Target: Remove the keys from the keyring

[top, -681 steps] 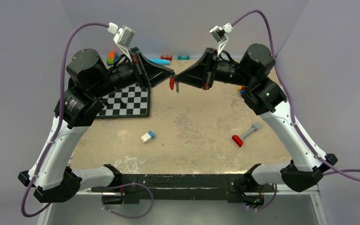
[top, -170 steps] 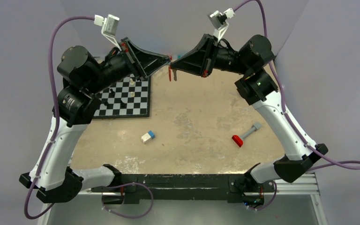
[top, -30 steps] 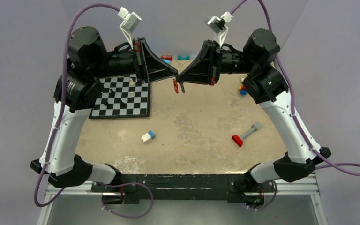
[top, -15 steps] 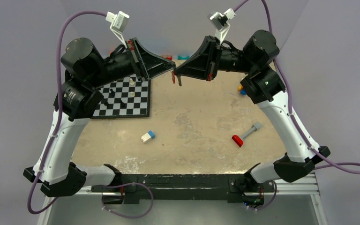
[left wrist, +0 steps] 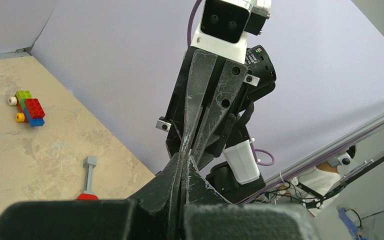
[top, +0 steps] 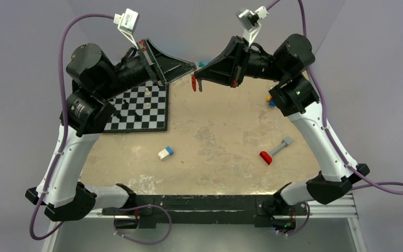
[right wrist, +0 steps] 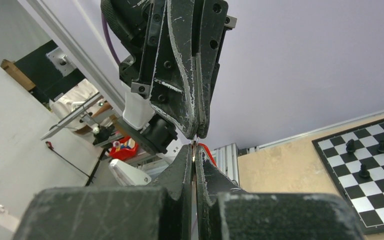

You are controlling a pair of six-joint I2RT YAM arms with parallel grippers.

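Over the counter (top: 225,131), upper middle, the shut left hand (top: 192,66) has lifted slightly above the right hand (top: 197,80), which pinches the keyring (right wrist: 195,145), key (top: 193,83) dangling.

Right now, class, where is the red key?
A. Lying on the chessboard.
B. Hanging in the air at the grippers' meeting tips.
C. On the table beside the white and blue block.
B: the red key dangles from the right gripper, tip to tip with the left gripper, clear of the table.
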